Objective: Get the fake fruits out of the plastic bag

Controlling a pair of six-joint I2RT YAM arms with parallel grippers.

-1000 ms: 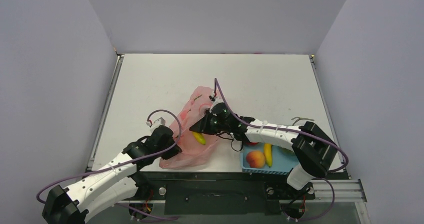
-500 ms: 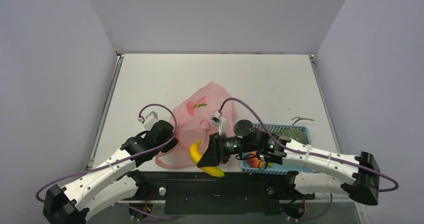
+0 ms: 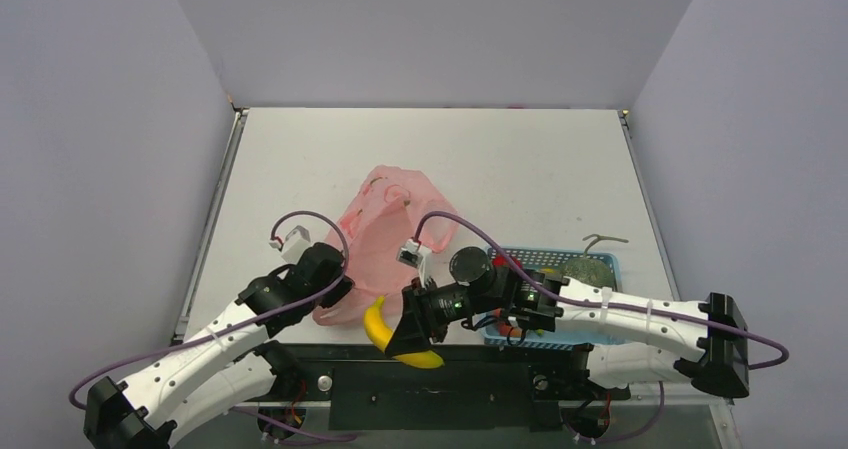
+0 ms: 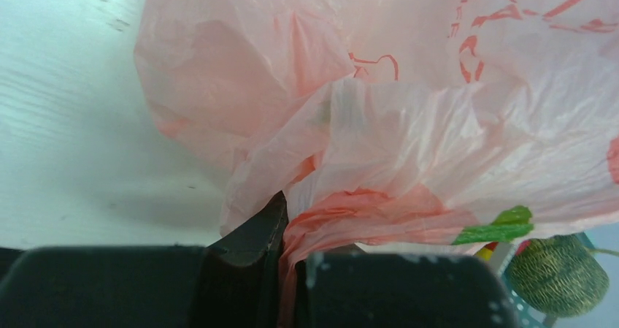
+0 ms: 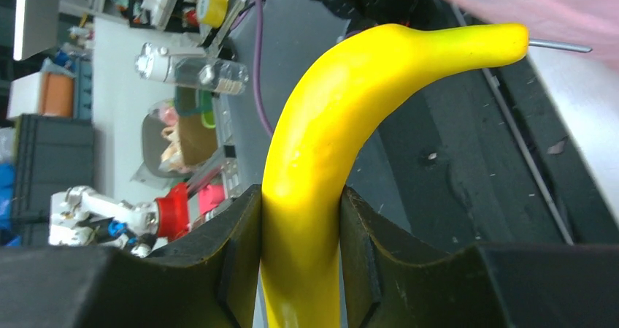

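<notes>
The pink plastic bag [image 3: 385,231] lies crumpled at the table's near middle. My left gripper [image 3: 335,291] is shut on its near lower edge. In the left wrist view a fold of the bag [image 4: 409,123] is pinched between the left gripper's [image 4: 288,229] jaws. My right gripper [image 3: 408,331] is shut on a yellow banana [image 3: 378,321], held outside the bag over the table's near edge. The right wrist view has the banana [image 5: 328,138] clamped between the right gripper's [image 5: 301,218] jaws. A grey-green netted melon [image 3: 585,267] sits in the basket and also shows at the left wrist view's lower right, melon [image 4: 558,275].
A blue perforated basket [image 3: 600,257] stands at the near right, mostly under my right arm. Something orange-red shows in it beneath the arm. Grey walls close off the table on three sides, and a black frame runs along the near edge.
My right gripper came out of the bag with the banana and swung to the near table edge. The bag rose and shifted a little. My left gripper kept its hold.
</notes>
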